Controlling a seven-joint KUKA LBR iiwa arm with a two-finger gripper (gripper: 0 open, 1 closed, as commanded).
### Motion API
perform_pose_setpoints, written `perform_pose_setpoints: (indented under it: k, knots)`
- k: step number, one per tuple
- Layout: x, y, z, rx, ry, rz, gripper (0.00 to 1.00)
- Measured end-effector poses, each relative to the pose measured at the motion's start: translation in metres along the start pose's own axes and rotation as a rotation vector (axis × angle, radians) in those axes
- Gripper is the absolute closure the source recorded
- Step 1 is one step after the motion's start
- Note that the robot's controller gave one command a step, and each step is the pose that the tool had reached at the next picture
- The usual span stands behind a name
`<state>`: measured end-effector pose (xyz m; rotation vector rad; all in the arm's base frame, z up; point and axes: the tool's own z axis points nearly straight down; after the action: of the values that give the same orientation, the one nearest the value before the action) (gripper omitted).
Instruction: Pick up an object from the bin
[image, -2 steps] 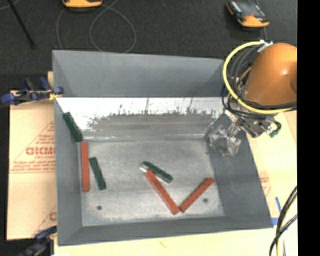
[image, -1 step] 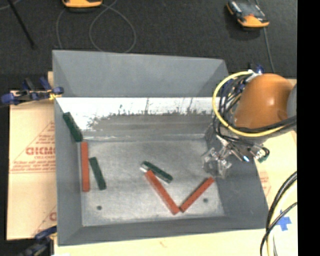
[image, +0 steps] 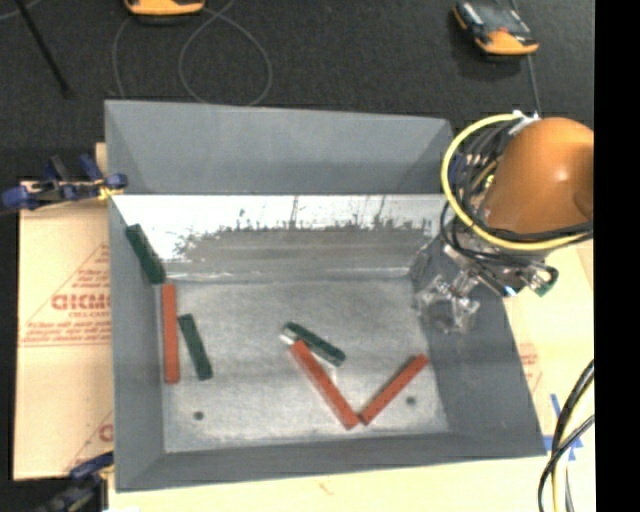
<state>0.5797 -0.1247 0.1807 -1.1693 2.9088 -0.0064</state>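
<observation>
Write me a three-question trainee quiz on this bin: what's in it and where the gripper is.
1. How many red sticks lie in the bin?
2. True or false: the gripper is above the sticks by the bin's left wall.
3. Which sticks meet end to end in a V? A) two red B) two green C) one red, one green

Key: 1) three; 2) false, it is near the right wall; 3) A.
</observation>
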Motion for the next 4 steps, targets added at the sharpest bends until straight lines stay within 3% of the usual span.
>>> perform_pose_setpoints:
  k: [1, 2, 3, 4]
  knots:
    - [0.032, 0.061, 0.02, -0.009, 0.005, 0.12, 1.0]
    - [0.042, 0.045, -0.039, 0.003, -0.001, 0.128, 1.0]
    - [0.069, 0.076, 0.038, -0.013, 0.008, 0.153, 1.0]
    - [0.067, 0.073, 0.034, -0.004, 0.003, 0.15, 0.0]
